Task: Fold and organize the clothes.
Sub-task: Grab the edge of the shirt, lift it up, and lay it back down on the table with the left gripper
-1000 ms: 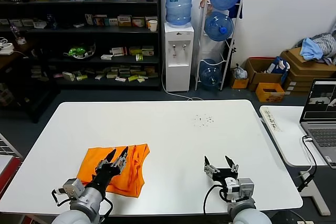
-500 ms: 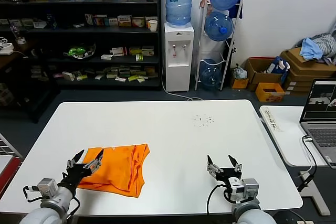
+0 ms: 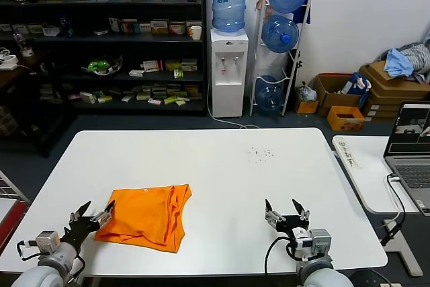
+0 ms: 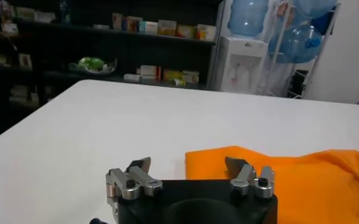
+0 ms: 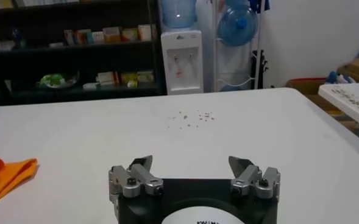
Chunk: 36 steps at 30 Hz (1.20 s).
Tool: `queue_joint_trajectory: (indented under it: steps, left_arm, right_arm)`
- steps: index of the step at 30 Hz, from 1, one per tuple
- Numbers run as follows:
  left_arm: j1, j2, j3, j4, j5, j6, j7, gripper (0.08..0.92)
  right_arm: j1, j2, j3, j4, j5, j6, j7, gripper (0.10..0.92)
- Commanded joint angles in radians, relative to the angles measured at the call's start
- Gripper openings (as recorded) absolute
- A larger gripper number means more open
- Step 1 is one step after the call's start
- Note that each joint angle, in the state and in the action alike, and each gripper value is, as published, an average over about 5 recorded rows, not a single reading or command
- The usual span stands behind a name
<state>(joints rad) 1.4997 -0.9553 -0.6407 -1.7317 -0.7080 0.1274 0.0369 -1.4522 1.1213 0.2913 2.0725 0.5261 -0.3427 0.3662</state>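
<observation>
We see the orange T-shirt (image 3: 146,216) lying as a folded, roughly rectangular bundle in the lower left of the head view, on the white table (image 3: 222,166). Our left gripper (image 3: 91,214) sits at the lower left corner of that view, fingers spread apart and holding nothing, its tips just beside the shirt's near left corner; in the left wrist view (image 4: 188,165) one fingertip overlaps the orange edge (image 4: 289,182), though we cannot tell whether it touches. Our right gripper (image 3: 285,210) waits in the lower right of the head view, well apart from the shirt, fingers likewise spread and empty.

We judge the main risk to be a poor grip on the corner: the fabric is thin and limp, so the fingers could pinch only the top layer and pull the fold open, or slide over the smooth tabletop and push the bundle out of shape. Dragging one corner alone could also skew the stack.

The shirt looks soft and matte, with shallow creases and a rumpled right edge where layers bunch. The table is hard, flat and glossy, with rounded corners. The gripper fingers are dark, pointed and rigid on metal mounts.
</observation>
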Motion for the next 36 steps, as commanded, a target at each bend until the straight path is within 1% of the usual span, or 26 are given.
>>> queue_joint_trajectory:
  steps: [1, 7, 11, 22, 36]
  left_arm:
    - [-0.016, 0.023, -0.004, 0.065, -0.032, -0.006, 0.024, 0.823]
    - [0.001, 0.038, 0.004, -0.002, -0.082, 0.031, 0.013, 0.823]
    - [0.000, 0.051, 0.015, -0.021, -0.095, 0.055, 0.004, 0.823]
    - [-0.019, 0.047, 0.034, 0.018, -0.070, 0.075, -0.008, 0.823]
    - [-0.020, 0.037, 0.051, 0.027, -0.057, 0.076, -0.015, 0.815]
  right_arm:
    - [0.002, 0.000, -0.001, -0.001, 0.001, -0.001, 0.002, 0.823]
    - [0.003, -0.002, -0.001, -0.003, 0.002, -0.002, 0.002, 0.823]
    - [0.005, 0.000, -0.002, -0.005, 0.002, -0.001, 0.002, 0.823]
    - [0.002, 0.000, -0.001, -0.004, 0.003, 0.000, 0.002, 0.823]
    - [0.004, 0.004, -0.005, -0.004, 0.002, -0.002, 0.004, 0.823]
